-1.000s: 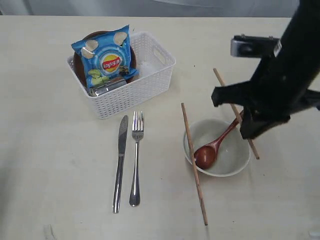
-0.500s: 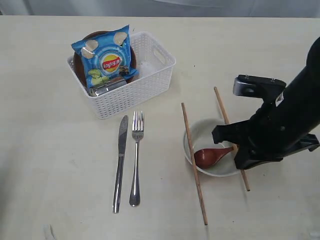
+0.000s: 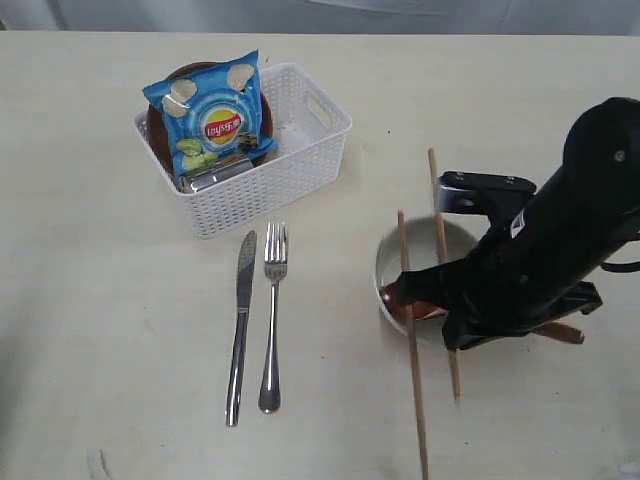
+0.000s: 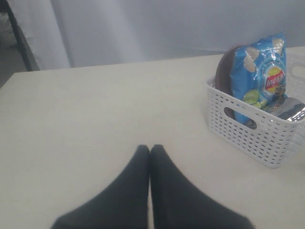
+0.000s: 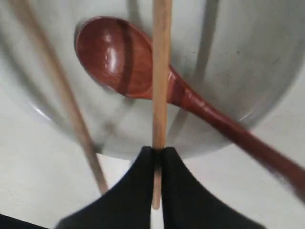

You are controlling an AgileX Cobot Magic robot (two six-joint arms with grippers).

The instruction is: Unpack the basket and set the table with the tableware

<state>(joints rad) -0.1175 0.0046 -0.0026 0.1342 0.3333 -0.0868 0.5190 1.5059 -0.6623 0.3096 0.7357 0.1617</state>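
Right jaws pressed together on one chopstick [image 5: 161,71], its short end poking out past the tips. Held across the off-white bowl [image 5: 238,57], passing over the red-brown spoon [image 5: 119,57] inside; touching it or not, cannot tell. Second chopstick [image 5: 62,95] loose, slanting over the bowl's rim close beside the first. In the exterior view, right arm [image 3: 530,270] low over the bowl and hiding most of it, spoon handle jutting out beyond the arm on the right, both sticks running roughly parallel.

Left jaws closed tip to tip, nothing between them, above bare bench [image 4: 71,143], well apart from the basket [image 4: 257,129].

Basket toward the far left of the bench, holding a blue chips bag [image 3: 208,120] propped upright, a dark brown plate [image 4: 224,71] on edge behind it and a steel cup [image 3: 215,172] low at the front. Knife [image 3: 240,325] and fork [image 3: 272,315] flat on the bench just in front of the basket, side by side, not touching, left of the bowl.
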